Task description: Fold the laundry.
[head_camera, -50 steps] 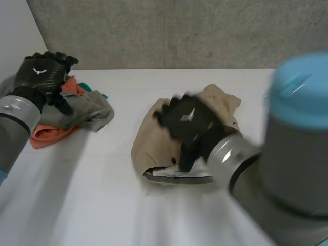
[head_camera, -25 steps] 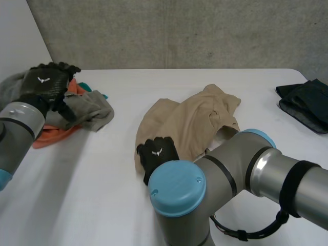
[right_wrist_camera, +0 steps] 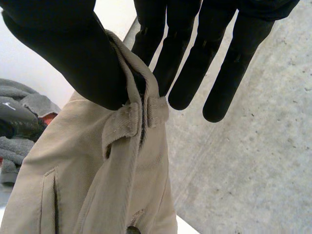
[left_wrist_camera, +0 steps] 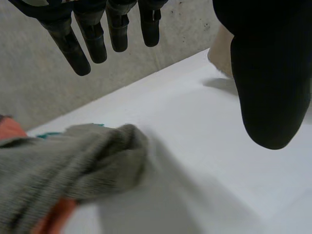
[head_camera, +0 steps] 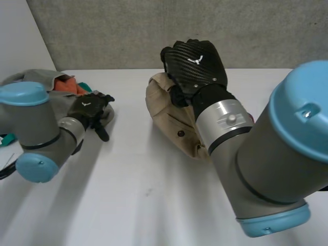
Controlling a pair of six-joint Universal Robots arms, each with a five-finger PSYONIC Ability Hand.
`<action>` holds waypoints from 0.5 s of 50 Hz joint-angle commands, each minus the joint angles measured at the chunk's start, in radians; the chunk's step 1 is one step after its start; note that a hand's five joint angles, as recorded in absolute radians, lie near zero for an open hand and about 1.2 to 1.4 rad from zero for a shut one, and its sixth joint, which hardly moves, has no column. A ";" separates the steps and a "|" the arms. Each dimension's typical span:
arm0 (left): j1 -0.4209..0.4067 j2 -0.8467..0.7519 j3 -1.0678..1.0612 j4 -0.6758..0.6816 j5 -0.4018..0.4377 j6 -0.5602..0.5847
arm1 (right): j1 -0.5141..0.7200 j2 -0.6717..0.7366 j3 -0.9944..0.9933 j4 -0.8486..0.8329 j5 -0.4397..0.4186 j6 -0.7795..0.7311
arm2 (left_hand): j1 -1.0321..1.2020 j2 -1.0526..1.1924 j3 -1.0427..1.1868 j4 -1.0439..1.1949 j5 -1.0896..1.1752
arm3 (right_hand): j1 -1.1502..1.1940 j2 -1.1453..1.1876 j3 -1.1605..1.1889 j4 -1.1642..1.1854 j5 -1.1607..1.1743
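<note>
Beige trousers (head_camera: 169, 115) hang lifted off the white table (head_camera: 128, 205) in the head view, their lower part trailing down behind my right forearm. My right hand (head_camera: 195, 64) is raised at the back of the table and shut on them. In the right wrist view the thumb (right_wrist_camera: 73, 53) pinches the waistband of the trousers (right_wrist_camera: 112, 185) against the straight fingers (right_wrist_camera: 185, 73), by a belt loop. My left hand (head_camera: 89, 108) hovers open at the right edge of the laundry pile. In its own wrist view, its fingers (left_wrist_camera: 92, 34) stay straight above a grey cloth (left_wrist_camera: 63, 165).
The laundry pile sits at the table's left: a grey garment (head_camera: 36, 77) over an orange one (head_camera: 69, 84). A teal scrap (head_camera: 5, 138) shows at the left edge. A concrete wall (head_camera: 128, 31) runs behind the table. My right arm fills the front right.
My right hand closed on the beige trousers and lifted them from the table towards the back. My left arm swung down, its hand now at the pile's right edge.
</note>
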 commanded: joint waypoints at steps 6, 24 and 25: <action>-0.137 -0.080 0.115 -0.069 -0.079 -0.232 | -0.034 -0.068 0.009 0.105 -0.109 0.070 | -0.024 -0.029 -0.035 -0.025 -0.050 | 0.310 0.221 0.211 0.201 0.228; -0.324 -0.313 0.528 -0.265 -0.181 -0.290 | -0.147 -0.243 0.040 0.206 -0.205 0.146 | 0.524 0.519 0.512 0.523 0.498 | 0.310 0.221 0.211 0.201 0.228; -0.325 -0.314 0.540 -0.282 -0.190 -0.290 | -0.161 -0.249 0.040 0.205 -0.208 0.143 | 0.776 0.771 0.765 0.775 0.750 | 0.310 0.221 0.211 0.201 0.228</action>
